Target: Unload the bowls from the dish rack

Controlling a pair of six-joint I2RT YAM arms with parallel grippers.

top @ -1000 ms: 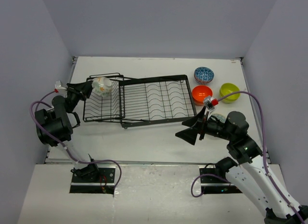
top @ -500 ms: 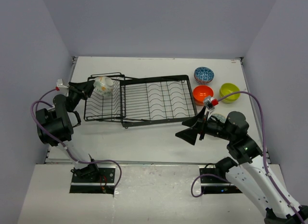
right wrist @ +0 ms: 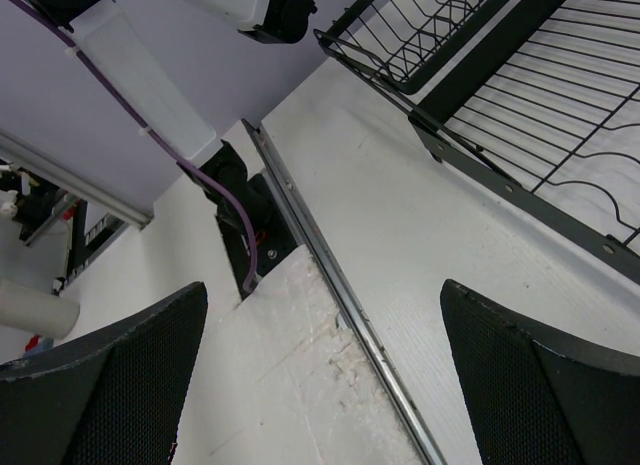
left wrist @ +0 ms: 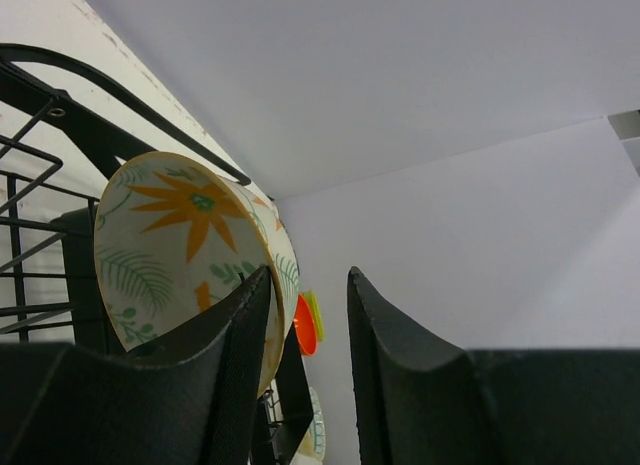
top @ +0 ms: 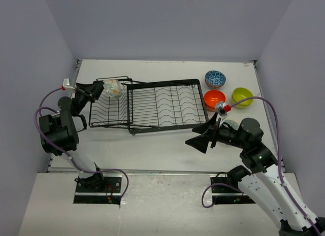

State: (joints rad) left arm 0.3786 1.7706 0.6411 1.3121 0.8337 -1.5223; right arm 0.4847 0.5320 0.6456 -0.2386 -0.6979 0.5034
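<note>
My left gripper (top: pixel 100 89) is tilted upward at the left basket end of the black wire dish rack (top: pixel 162 101). Its jaws are narrow around the rim of the cream floral bowl (top: pixel 112 88), which is raised on edge above the wires. In the left wrist view the bowl (left wrist: pixel 180 245) lies against the left finger, and the gripper (left wrist: pixel 308 275) points at the wall. Blue-and-white (top: pixel 215 78), orange (top: pixel 213 99) and lime green (top: pixel 241 97) bowls sit on the table right of the rack. My right gripper (top: pixel 193 136) is open and empty, high over the table near the rack's front right corner.
A pale patterned bowl (top: pixel 231 124) shows partly beside my right arm. The right wrist view shows the rack's front edge (right wrist: pixel 520 190), the table's metal rim (right wrist: pixel 340 285) and the left arm's base. Walls close the table on three sides.
My left gripper has tipped upward and carried the cream bowl a little up and to the right. The right arm has not moved.
</note>
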